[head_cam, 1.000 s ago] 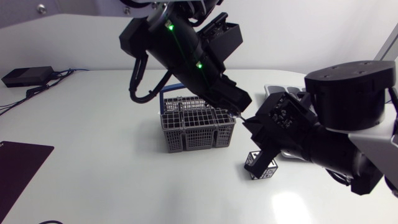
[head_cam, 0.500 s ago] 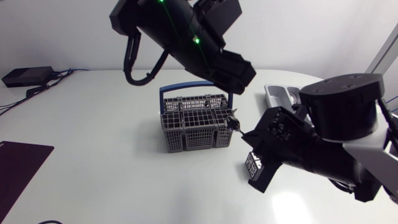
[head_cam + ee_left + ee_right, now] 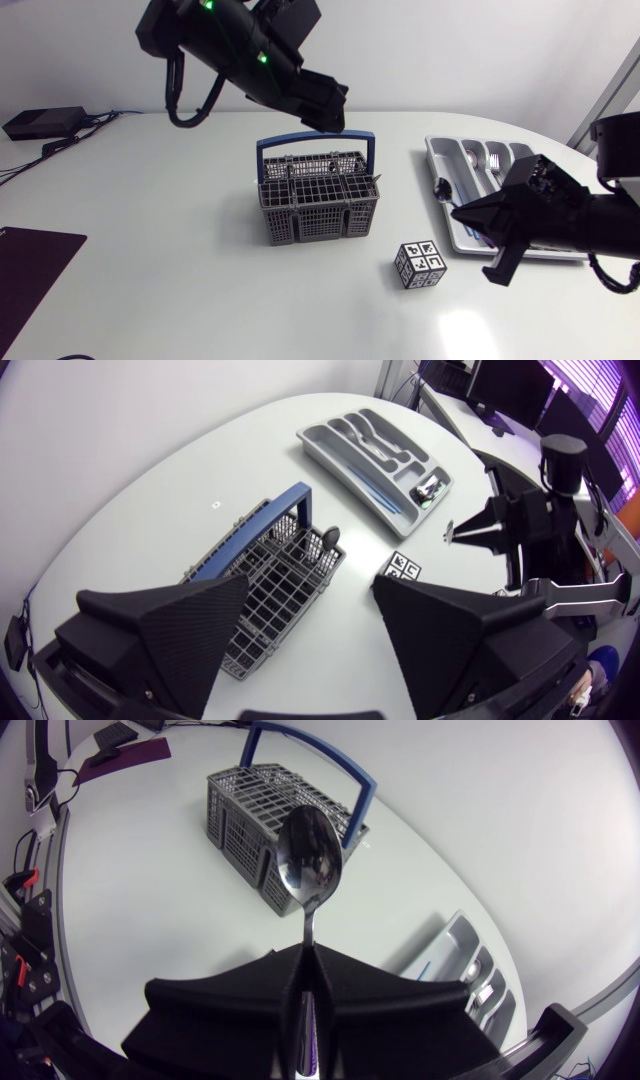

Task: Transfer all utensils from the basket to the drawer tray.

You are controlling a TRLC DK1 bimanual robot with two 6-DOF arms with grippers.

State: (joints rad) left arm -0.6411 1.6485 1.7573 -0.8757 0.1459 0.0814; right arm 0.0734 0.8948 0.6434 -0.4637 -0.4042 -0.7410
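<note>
Two arms, head view: left gripper [image 3: 322,108] above the basket [image 3: 318,200]; right gripper [image 3: 478,215] over the tray [image 3: 433,155], its spoon [image 3: 441,187] largely hidden; cube [image 3: 420,264] bears printed patterns. Left wrist view: fingers spread wide, empty. Right wrist view: fingers clamped on the spoon's handle.

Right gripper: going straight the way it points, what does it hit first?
Probably the basket: the right gripper, shut on a spoon, aims at its near end. Depth is unclear; it might pass above the rim.
</note>
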